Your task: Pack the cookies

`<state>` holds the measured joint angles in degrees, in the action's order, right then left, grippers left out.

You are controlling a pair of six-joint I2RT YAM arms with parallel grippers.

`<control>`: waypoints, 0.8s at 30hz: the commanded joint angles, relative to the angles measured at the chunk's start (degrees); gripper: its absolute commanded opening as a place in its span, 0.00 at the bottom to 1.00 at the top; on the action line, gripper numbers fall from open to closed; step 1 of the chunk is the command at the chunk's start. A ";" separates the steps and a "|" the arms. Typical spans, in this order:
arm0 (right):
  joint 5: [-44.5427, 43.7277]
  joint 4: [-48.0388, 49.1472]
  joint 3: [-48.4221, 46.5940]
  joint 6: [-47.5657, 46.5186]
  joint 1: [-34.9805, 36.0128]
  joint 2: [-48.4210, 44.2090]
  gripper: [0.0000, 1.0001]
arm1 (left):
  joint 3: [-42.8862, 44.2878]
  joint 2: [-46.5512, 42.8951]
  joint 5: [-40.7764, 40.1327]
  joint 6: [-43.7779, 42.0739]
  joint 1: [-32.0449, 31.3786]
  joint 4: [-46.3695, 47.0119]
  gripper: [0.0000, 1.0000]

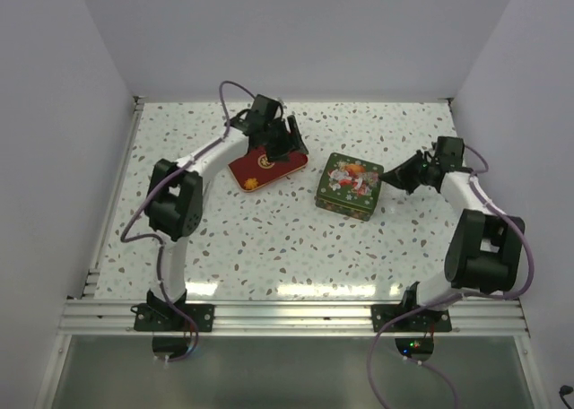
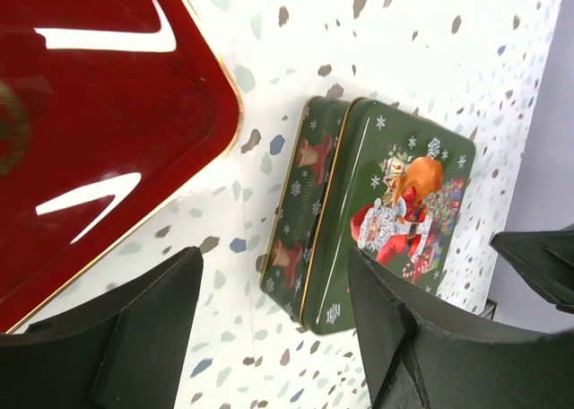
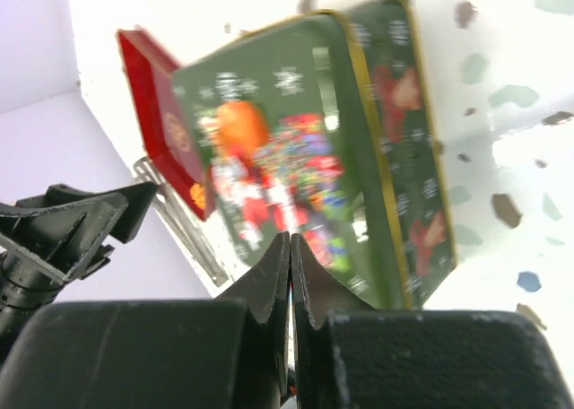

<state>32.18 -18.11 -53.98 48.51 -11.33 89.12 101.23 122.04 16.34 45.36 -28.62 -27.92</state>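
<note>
A closed green Christmas tin [image 1: 350, 186] stands mid-table; it also shows in the left wrist view [image 2: 377, 216] and the right wrist view [image 3: 305, 149]. A red tray [image 1: 266, 167] with a gold rim lies to its left, with its bare red surface in the left wrist view [image 2: 90, 113]. No cookies clearly show. A small orange spot [image 1: 252, 184] sits on the tray's near corner; I cannot tell what it is. My left gripper [image 1: 289, 142] hovers open and empty over the tray's far right edge [image 2: 273, 324]. My right gripper [image 1: 395, 175] is shut and empty, just right of the tin [image 3: 290, 248].
White walls close in the speckled table [image 1: 269, 239] on the left, back and right. A metal rail [image 1: 287, 315] runs along the near edge by the arm bases. The right gripper's black tip shows at the left wrist view's right edge [image 2: 538, 265].
</note>
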 commanded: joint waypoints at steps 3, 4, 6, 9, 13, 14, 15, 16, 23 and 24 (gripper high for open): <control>-1.60 -8.24 -10.34 -2.28 -0.18 -8.16 0.00 | -5.06 -13.82 -6.92 -3.08 4.97 1.20 0.72; -1.51 -9.13 -11.40 -2.19 -0.01 -9.04 0.01 | -5.86 -14.98 -7.63 -3.35 5.59 1.12 0.72; -0.99 -10.71 -13.51 -1.49 0.08 -10.63 0.11 | -8.66 -17.44 -10.34 -4.31 6.90 0.68 0.73; 0.07 -14.73 -18.52 -0.17 1.05 -13.09 0.36 | -13.93 -23.50 -14.04 -5.55 8.84 0.50 0.73; 2.18 -18.88 -27.39 1.23 4.91 -14.85 0.51 | -22.38 -34.11 -24.23 -7.83 11.57 0.41 0.74; 2.09 -20.02 -28.54 1.23 5.35 -16.25 0.53 | -24.22 -35.97 -26.34 -8.36 12.01 0.50 0.74; 2.09 -22.47 -30.90 1.06 5.70 -16.87 0.54 | -27.81 -37.73 -30.27 -9.15 12.97 0.50 0.74; 2.27 -23.71 -32.06 0.88 6.06 -17.57 0.55 | -29.58 -41.06 -32.40 -9.50 13.33 0.59 0.75; 7.10 -27.15 -47.16 5.98 7.38 -20.83 0.68 | -54.26 -58.47 -50.87 -17.76 14.82 16.27 0.79; 7.54 -29.33 -49.71 5.55 7.38 -20.57 0.71 | -61.00 -60.67 -51.75 -18.90 15.00 19.02 0.81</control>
<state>35.75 -43.59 -95.98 51.70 -4.40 70.50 50.87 66.70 -25.41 32.86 -14.13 -20.73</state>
